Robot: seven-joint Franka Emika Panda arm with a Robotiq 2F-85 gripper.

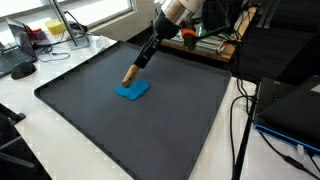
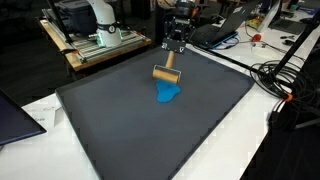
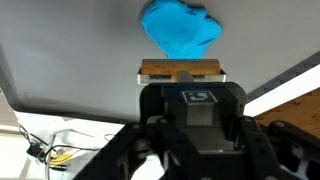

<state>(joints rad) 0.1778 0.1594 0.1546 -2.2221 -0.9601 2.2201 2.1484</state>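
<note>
A flattened lump of blue dough [image 1: 132,91] [image 2: 168,94] lies near the middle of a dark grey mat [image 1: 90,110] [image 2: 110,130]. My gripper [image 1: 138,66] [image 2: 175,43] reaches down at a slant, shut on a small wooden roller [image 1: 131,75] [image 2: 167,74]. The roller hangs just above the dough's far edge; whether it touches the dough I cannot tell. In the wrist view the roller [image 3: 180,70] sits at the end of my gripper [image 3: 180,82], with the blue dough [image 3: 180,28] right beyond it.
The mat covers a white table [image 1: 40,70] [image 2: 240,135]. Cables [image 1: 240,130] [image 2: 275,75] trail along one side. A laptop [image 1: 295,100] stands by the mat, and a wooden stand [image 2: 95,45] carries another robot arm. Desk clutter [image 1: 40,35] lies beyond the far corner.
</note>
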